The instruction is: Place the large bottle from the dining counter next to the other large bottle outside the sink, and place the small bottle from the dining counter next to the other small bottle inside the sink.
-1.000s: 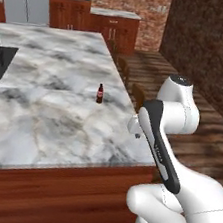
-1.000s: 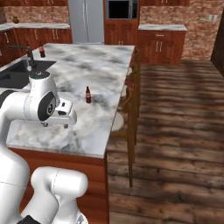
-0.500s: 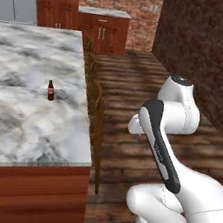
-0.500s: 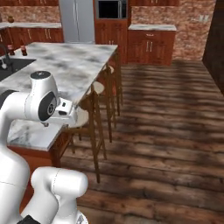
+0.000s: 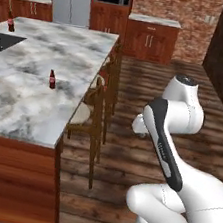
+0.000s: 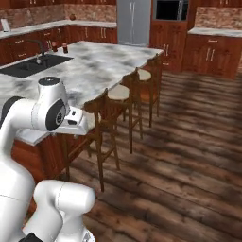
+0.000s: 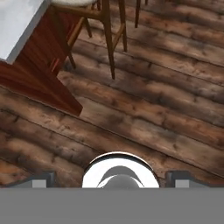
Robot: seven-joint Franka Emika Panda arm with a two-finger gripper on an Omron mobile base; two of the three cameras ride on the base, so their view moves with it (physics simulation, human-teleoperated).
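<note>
The base has swung round, so both base views now look along the stool side. Left base view: the small brown bottle [image 5: 51,79], red-labelled and upright, stands mid-tabletop [image 5: 24,100], well away from the arm; reaching across could topple it. Right base view: the sink [image 6: 33,66] lies far off. Hand view: the hand [image 7: 112,180], empty, stands wide over the floor [image 7: 166,109].

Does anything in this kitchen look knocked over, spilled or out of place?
Nothing stands out. The small brown bottle stands upright on the marble counter, with no spill around it. The stools are lined up along the counter's edge, and the wooden floor looks clean.
</note>
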